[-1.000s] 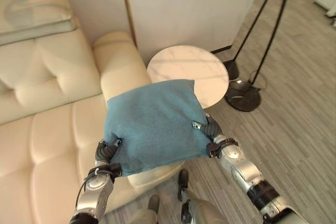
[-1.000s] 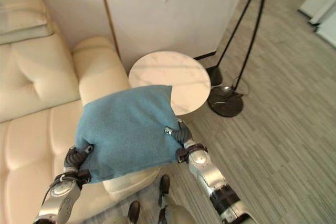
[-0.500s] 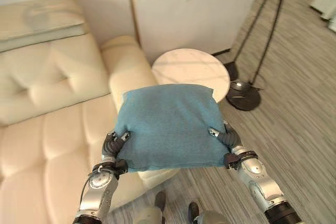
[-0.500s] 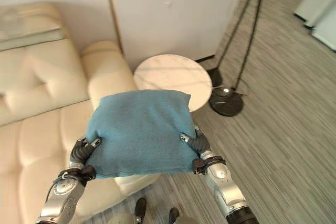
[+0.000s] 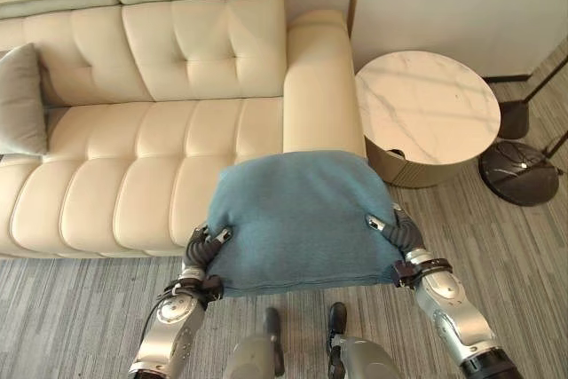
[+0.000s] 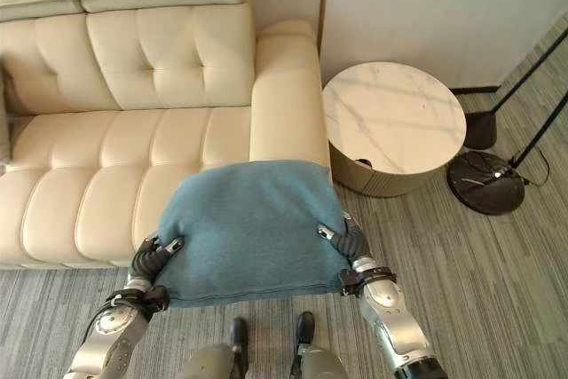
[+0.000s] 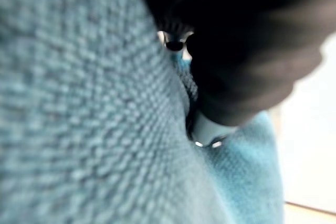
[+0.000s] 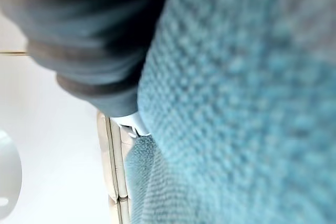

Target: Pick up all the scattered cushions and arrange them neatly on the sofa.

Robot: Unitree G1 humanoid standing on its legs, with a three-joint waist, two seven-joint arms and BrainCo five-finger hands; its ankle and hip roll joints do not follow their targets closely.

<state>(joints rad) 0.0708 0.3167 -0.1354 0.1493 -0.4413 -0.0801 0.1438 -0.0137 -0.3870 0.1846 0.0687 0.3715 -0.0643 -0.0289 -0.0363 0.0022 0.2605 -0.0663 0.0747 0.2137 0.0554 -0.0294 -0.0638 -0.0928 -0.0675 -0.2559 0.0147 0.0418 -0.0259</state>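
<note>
Head pair: we look steeply down from above onto the sofa [image 5: 160,122] and round table [image 6: 392,117].
Shared ground: both eyes cover the blue cushion [image 5: 302,219], offset slightly sideways.
Left wrist: pressed against cushion weave, very close.
Right wrist: equally close, facing along the cushion toward the sofa.

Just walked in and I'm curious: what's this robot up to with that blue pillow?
It is carrying a blue cushion in front of the cream sofa, its left hand and right hand gripping opposite sides. A grey cushion already rests at the sofa's far left. A round marble side table stands beside the armrest.
</note>
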